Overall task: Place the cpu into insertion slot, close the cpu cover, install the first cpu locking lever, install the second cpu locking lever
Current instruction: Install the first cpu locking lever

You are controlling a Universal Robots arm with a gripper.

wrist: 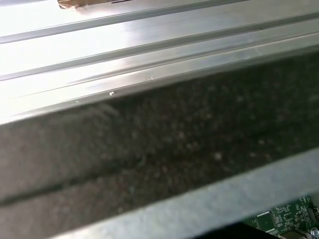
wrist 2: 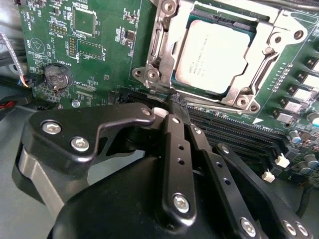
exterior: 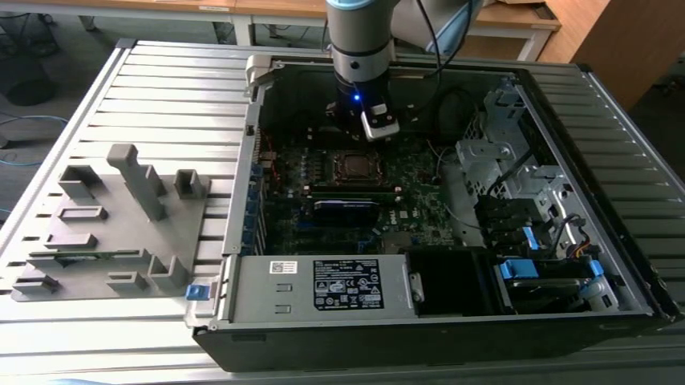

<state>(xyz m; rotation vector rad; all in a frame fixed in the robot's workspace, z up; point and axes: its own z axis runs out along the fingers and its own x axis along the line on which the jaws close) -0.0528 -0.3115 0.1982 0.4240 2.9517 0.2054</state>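
Black fingers [wrist 2: 175,149] of the gripper [wrist 2: 179,108] stand closest to us in the second wrist view; they are pressed together to a narrow point, and we see nothing held between them. Just beyond this point lies the cpu [wrist 2: 214,52], flat in the insertion slot [exterior: 354,165] on the green motherboard [wrist 2: 99,55], inside the open computer case [exterior: 428,345]. The cpu cover [wrist 2: 256,69] lies down around the chip, so that the silver top shows through its window. We judge therefore that the first two steps are done and that the work is now at the latching of the cover; whether one side is already latched, we cannot tell. The fingertips stand at the edge of the cover, on the side toward the long memory slots [wrist 2: 234,132], near the chip but apart from it; whether they touch the frame is not clear. We judge that a move here calls for a small, exact push on thin metal, without sliding onto the chip or the board parts beside it
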